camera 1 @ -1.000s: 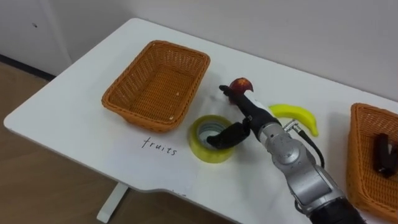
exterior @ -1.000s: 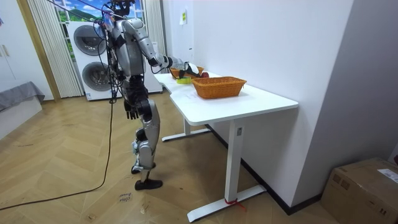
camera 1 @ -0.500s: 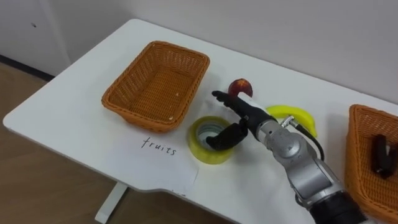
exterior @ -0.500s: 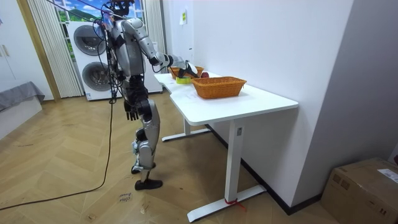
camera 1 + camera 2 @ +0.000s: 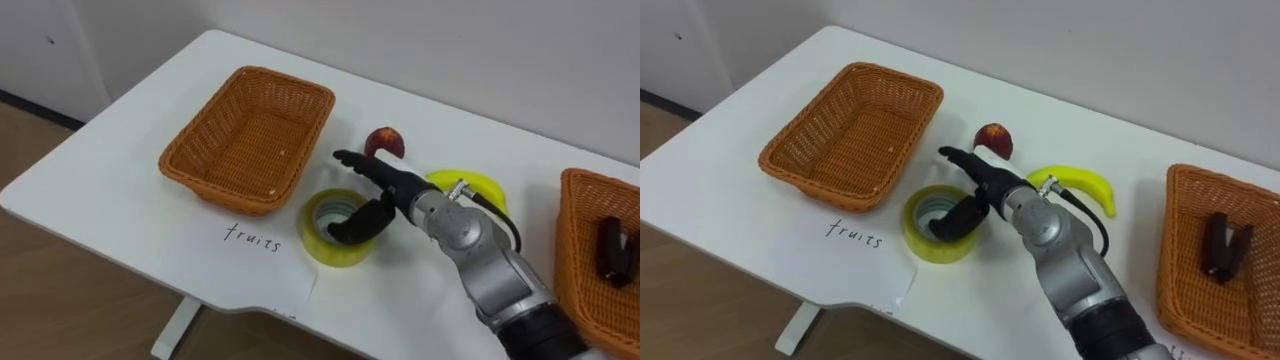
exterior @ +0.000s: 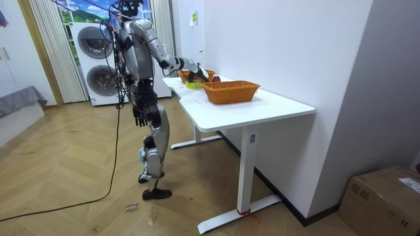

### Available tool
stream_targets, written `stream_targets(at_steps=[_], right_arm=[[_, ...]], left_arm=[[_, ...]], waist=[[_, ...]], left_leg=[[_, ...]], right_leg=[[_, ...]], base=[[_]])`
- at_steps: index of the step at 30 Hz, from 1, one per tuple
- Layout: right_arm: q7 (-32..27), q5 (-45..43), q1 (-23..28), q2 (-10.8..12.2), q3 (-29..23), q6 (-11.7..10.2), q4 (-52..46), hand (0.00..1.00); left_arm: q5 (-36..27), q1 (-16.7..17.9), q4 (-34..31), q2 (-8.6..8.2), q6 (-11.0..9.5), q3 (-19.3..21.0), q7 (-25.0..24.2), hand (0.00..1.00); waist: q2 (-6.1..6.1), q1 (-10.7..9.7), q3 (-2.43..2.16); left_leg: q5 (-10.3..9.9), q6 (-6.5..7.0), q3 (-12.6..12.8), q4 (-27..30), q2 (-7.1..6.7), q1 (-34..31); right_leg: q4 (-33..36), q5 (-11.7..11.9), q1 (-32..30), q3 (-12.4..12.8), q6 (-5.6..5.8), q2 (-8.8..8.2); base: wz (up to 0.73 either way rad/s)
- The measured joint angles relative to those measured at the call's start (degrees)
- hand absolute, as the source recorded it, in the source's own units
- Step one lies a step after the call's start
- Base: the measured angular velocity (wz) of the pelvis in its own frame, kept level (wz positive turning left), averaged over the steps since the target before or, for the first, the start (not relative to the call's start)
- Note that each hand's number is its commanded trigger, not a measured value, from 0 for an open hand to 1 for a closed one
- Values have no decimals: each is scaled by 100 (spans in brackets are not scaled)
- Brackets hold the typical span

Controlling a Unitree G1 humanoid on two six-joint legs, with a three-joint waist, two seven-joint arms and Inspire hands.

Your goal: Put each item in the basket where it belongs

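On the table (image 5: 110,190), a wicker basket (image 5: 248,135) stands at the left. Just right of it lies the yellow tape roll (image 5: 316,238). The right hand (image 5: 392,190) is over it, fingers straight and stretched toward the basket, thumb dipping into the roll's hole (not closed on it). Behind the hand lies a red fruit (image 5: 384,142), then a banana (image 5: 478,184). At the far right a second basket (image 5: 575,290) holds a dark object (image 5: 612,250). In the room view the left hand (image 6: 137,117) hangs by the hip.

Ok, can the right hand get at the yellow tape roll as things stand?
Likely yes: the right hand hovers over the yellow tape roll, thumb in its hole, nothing between them.
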Motion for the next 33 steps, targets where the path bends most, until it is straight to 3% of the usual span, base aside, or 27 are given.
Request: stream_targets(at_steps=[3,5,6,11,20,33], right_arm=[[115,7,-69,-13,66,124,5,1],[221,7,-149,-21,117,200,92,91],[239,8,-169,-21,123,207,141,100],[307,-69,-332,-72,163,249,333,100],[296,-745,-405,-199,387,376,344,100],[382,-742,-429,-196,448,376,421,100]], left_arm=[[-19,-37,5,36,39,0,4,0],[-16,-53,5,68,109,0,25,0],[-16,-51,5,73,121,0,26,0],[-10,-95,-2,80,167,-2,112,0],[-10,-172,-5,107,200,-1,124,0],[-19,-220,4,124,195,-3,124,0]], waist=[[-19,1,-4],[-53,2,-15],[-61,4,-13],[-172,130,5],[-197,430,-6],[-192,446,-2]], left_leg=[[0,0,-1,-17,6,17],[0,0,2,-18,7,44],[0,0,3,-17,7,67],[-1,0,8,-54,12,112],[0,2,-12,-49,1,140],[-2,4,-8,-98,5,182]], right_leg=[[0,0,2,5,0,2],[0,0,26,5,0,4],[0,0,44,6,0,4],[-3,0,73,25,0,5],[-9,0,94,51,0,8],[-8,0,123,90,0,7]], base=[[-2],[0],[0],[-1],[1],[0]])
